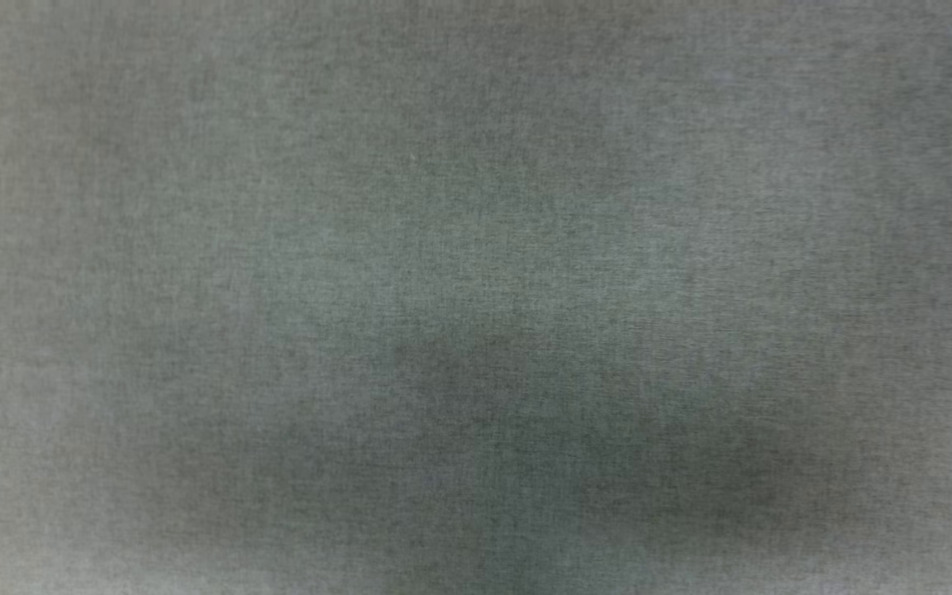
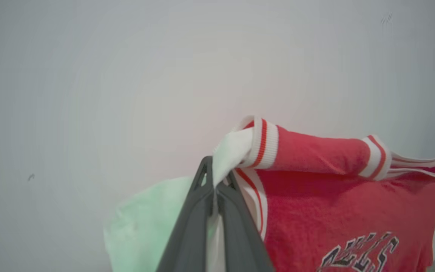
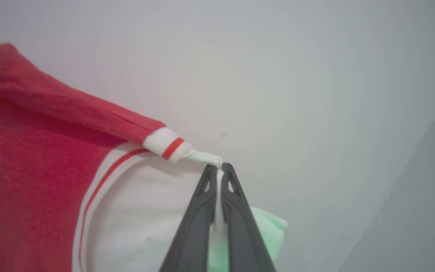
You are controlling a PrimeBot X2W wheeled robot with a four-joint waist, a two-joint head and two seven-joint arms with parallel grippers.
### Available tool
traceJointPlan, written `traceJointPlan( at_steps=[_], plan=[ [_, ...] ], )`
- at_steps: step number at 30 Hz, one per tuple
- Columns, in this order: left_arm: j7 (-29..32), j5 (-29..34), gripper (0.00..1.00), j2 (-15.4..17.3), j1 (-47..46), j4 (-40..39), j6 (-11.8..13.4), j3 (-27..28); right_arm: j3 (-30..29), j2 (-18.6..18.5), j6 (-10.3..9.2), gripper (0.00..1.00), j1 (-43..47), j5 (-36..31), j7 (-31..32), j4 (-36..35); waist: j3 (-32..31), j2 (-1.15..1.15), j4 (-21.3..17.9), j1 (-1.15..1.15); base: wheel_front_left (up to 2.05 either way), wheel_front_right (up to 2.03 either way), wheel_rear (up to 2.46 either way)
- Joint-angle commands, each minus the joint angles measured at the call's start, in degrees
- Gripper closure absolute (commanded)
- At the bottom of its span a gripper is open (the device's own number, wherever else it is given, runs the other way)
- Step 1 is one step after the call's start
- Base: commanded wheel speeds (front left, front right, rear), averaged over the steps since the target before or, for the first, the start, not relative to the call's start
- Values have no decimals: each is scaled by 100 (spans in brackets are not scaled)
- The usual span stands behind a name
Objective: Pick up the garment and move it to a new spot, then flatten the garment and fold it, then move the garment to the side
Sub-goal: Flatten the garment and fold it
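Soft, even light is washing the pale backdrop (image 2: pixel 89 75) above the left claw (image 2: pixel 217 170) almost white, with a faint pink cast glowing just over its tips. White cloth of the garment (image 2: pixel 334 196) left of that claw is taking on a green tint. The same green is showing to the lower right of the right claw (image 3: pixel 219 166). The head view is looking dim and grainy, a blurred shadow (image 1: pixel 525 413) darkening the grey surface (image 1: pixel 476 124).

You see the garment (image 2: pixel 334 196) cut off at the bottom and right edges of the left wrist view, its dark lettering (image 2: pixel 361 253) clipped past reading. The head view's grey surface (image 1: pixel 476 248) is blurred; you cannot tell what it is.
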Motion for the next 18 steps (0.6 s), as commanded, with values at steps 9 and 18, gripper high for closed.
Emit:
traceJointPlan(
  at_steps=[9,18],
  plan=[
    [-9,250,100,199,2460,-879,-231,-372,433,-576,-22,100,2157,391,-13,-1227,-469,0,-101,0,0,0,0],
    [-9,-609,100,1222,5255,-2867,-236,-1251,1337,-2095,-17,100,4880,1227,95,-3778,-981,0,-62,0,0,0,0]
  ],
)
